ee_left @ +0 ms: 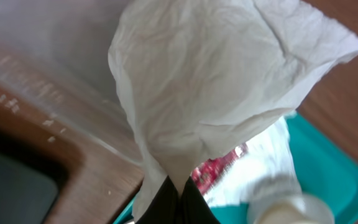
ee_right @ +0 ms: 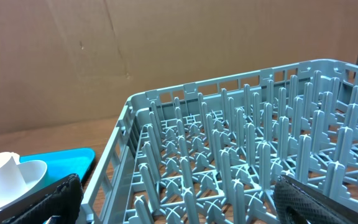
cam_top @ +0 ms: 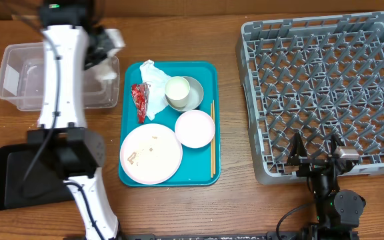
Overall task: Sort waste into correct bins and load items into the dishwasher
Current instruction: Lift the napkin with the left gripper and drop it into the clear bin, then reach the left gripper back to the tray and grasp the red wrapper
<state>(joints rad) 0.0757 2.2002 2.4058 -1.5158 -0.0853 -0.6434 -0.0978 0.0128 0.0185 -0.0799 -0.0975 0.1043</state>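
Pinching the napkin (ee_left: 229, 81), the left hand (ee_left: 180, 198) hangs over the clear tub (cam_top: 19, 77), at its 3 o'clock rim. The right hand (cam_top: 315, 150) sits spread.

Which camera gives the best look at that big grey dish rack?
The overhead view: it shows nearly the whole grey dish rack, with its grid of pegs. The right wrist view catches much of it, with many rows of pegs, close up. The left wrist view doesn't show it.

Crumpled white napkin (ee_left: 216, 81), hanging by clear tub (cam_top: 20, 75)
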